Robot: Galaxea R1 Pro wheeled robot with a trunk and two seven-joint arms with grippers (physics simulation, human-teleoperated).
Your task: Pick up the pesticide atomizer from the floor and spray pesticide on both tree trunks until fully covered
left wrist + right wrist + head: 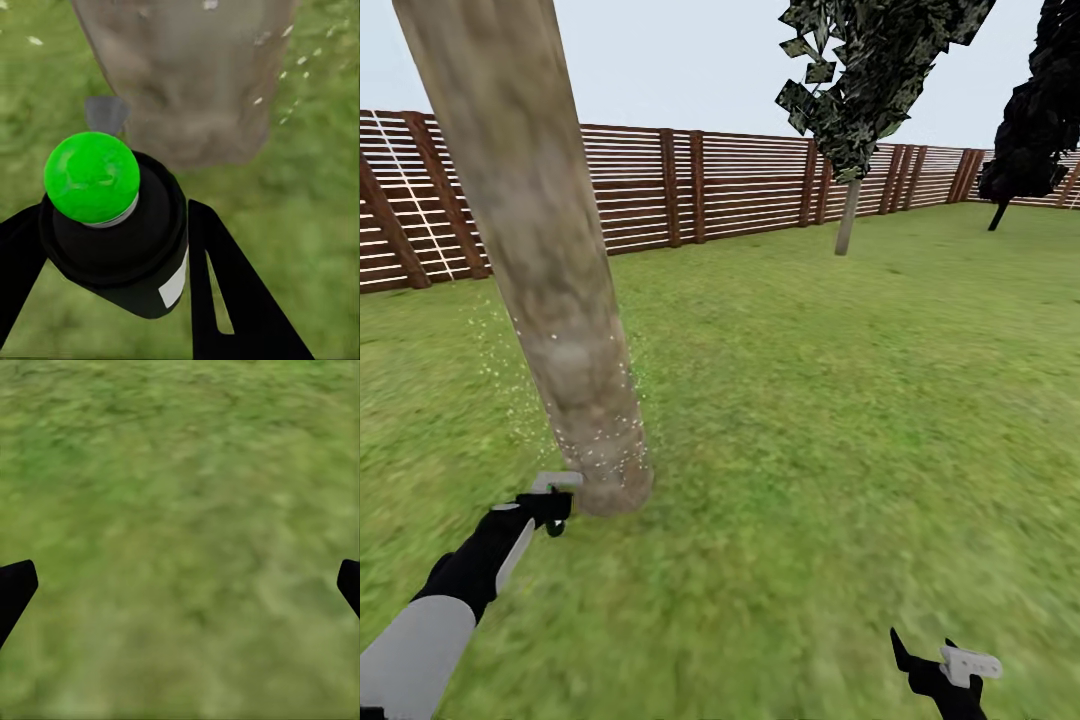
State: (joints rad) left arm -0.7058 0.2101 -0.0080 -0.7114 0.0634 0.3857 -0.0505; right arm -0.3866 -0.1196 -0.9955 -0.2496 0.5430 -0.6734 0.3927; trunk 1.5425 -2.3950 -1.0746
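Observation:
The near tree trunk (550, 290) rises as a thick mottled grey-beige column from the grass, with pale spray specks drifting around its lower part. My left gripper (552, 505) is low beside the trunk's base and shut on the pesticide atomizer (116, 225), a dark bottle with a green top and a whitish label, pointing at the trunk (187, 75). The second tree (847, 215) stands far back by the fence under jagged dark foliage. My right gripper (945, 665) hangs open over bare grass, its finger tips (15, 589) wide apart in the right wrist view.
A brown slatted wooden fence (740, 185) closes off the back of the lawn. A dark bush-like tree (1030, 130) stands at the far right. Open grass (840, 400) spreads between the near trunk and the fence.

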